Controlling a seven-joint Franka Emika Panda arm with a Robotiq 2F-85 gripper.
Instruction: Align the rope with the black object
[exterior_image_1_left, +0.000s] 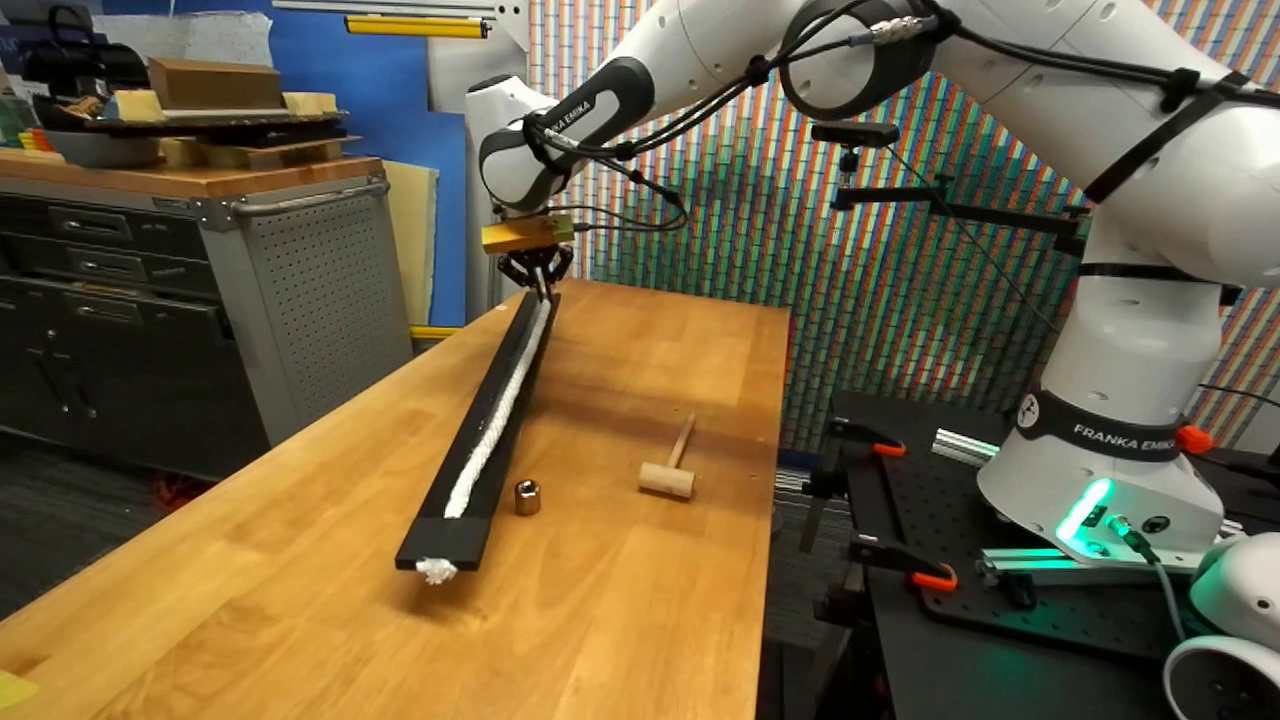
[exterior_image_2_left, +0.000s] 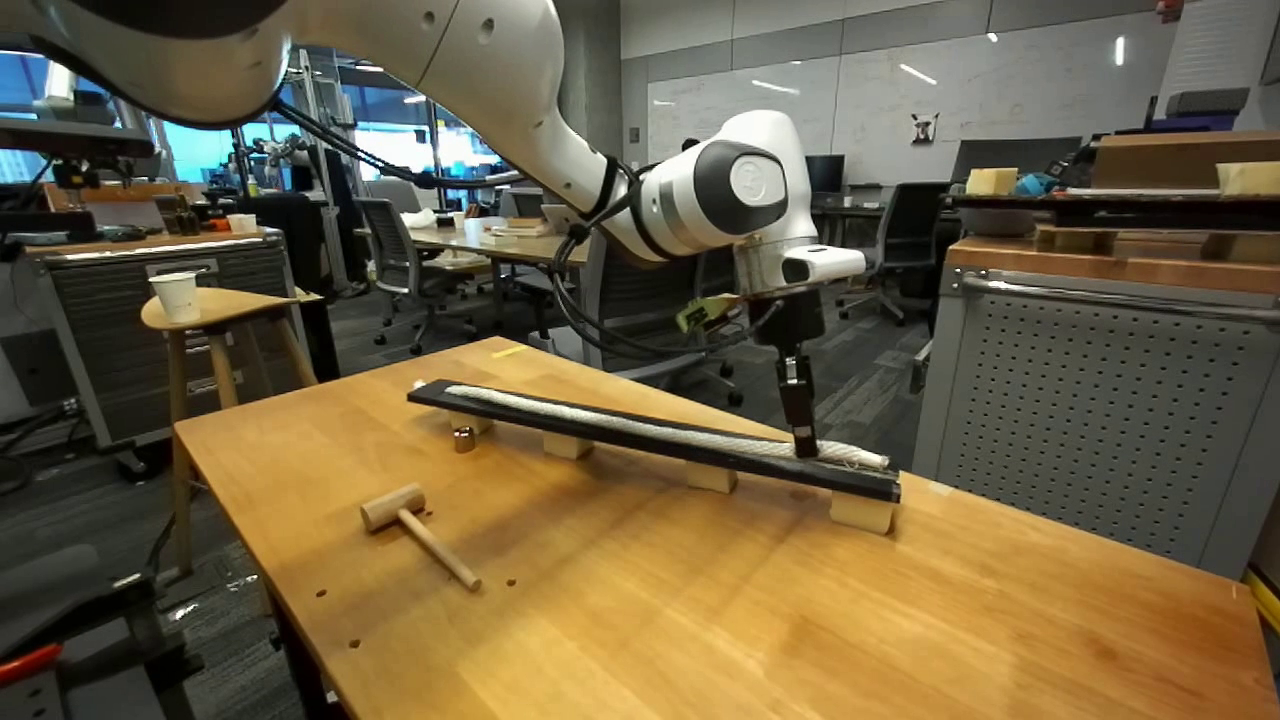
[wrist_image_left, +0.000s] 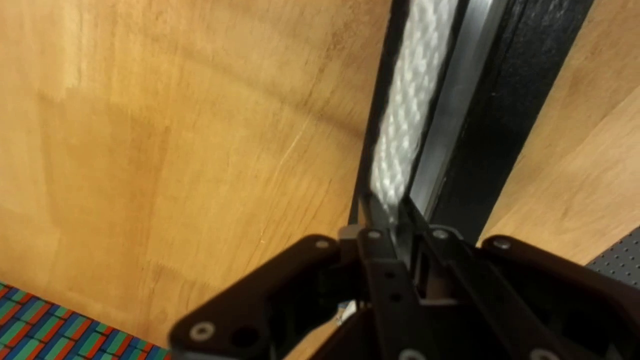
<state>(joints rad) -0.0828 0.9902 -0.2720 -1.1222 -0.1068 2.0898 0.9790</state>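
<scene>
In an exterior view the rope (exterior_image_1_left: 491, 432) lies on the black bar (exterior_image_1_left: 440, 540), near end seemingly pinned; in an exterior view wooden blocks (exterior_image_2_left: 710, 478) raise the bar, likely for clearance; in the wrist view nearly closed jaws pinch the rope, probably for straightening.

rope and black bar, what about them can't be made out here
Rope, wrist view: cut off by the top edge; lower down, mostly hidden by the gripper.
Whether the frayed tuft joins the rope, in an exterior view: hidden by the black end piece.
Pale blocks, in an exterior view: hidden under the black bar.
Bit of rope, in an exterior view: hidden behind a finger.
</scene>
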